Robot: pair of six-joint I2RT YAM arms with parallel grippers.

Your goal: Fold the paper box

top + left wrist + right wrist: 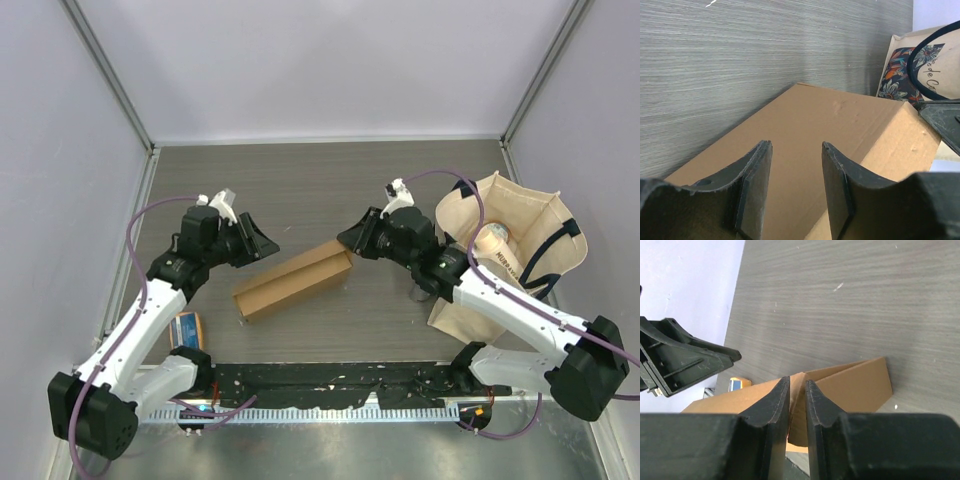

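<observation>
Top external, one paper box (pixel 293 280), one tote (pixel 510 205)

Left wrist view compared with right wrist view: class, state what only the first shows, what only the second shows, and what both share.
Only the left wrist view: the beige tote bag, with its dark handle and floral print. Only the right wrist view: the small orange-and-blue packet beyond the box. Both: the paper box, the grey table, the left gripper, open above the box, and the right gripper, narrowed around a cardboard edge.
</observation>
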